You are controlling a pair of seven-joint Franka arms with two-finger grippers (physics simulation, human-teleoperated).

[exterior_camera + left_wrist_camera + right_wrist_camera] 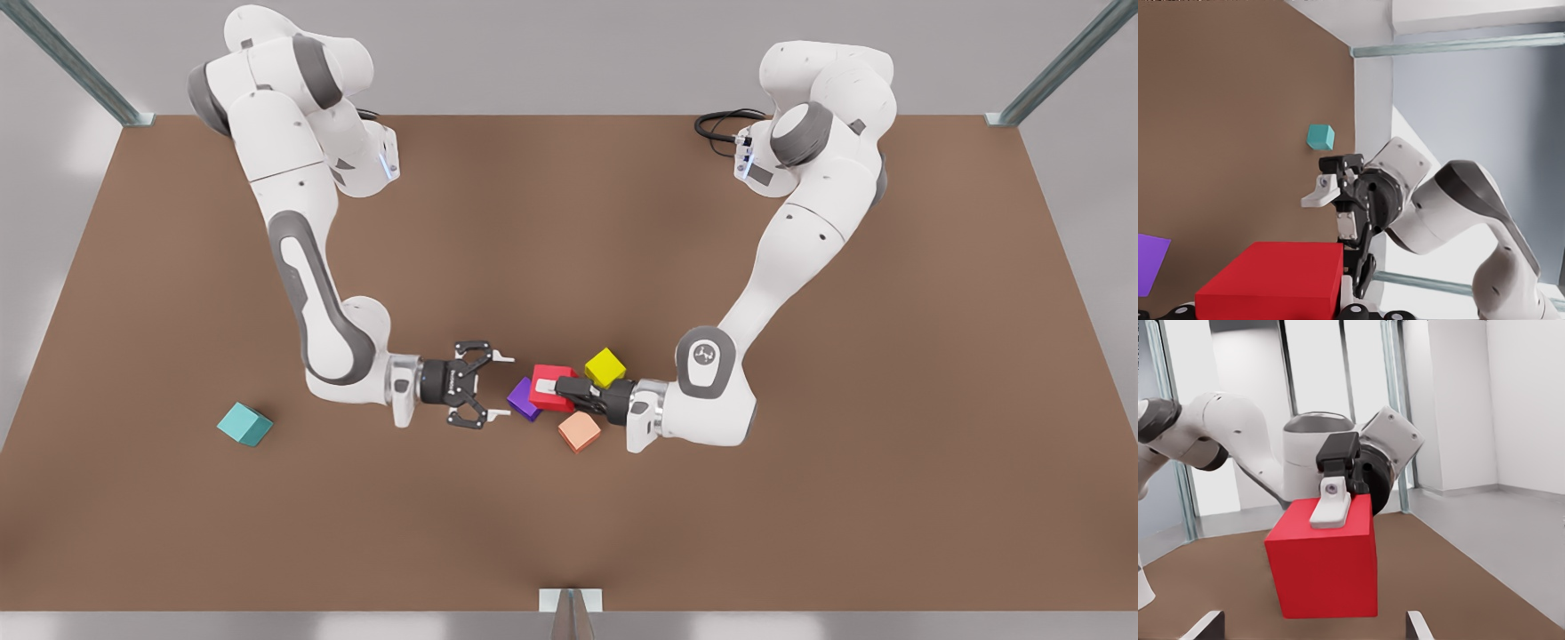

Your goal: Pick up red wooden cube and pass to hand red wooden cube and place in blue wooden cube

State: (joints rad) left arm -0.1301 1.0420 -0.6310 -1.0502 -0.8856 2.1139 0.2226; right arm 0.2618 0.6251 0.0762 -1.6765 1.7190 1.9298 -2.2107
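L gripper [553, 388] is clamping the red wooden cube [548, 391], holding it off the table [800, 498], just beside the purple cube [522, 400], w/ the yellow cube [605, 366] and salmon cube [579, 431] near. R gripper [498, 387] is facing the red cube from the other side, fingers spread wide apart, not touching it. Blue wooden cube [244, 424] is sitting well apart from the red cube, beyond the R gripper.

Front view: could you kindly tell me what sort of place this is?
Probably a simulated robot workcell: a brown table edged by metal struts, with the left gripper holding a red cube out to the open right gripper.
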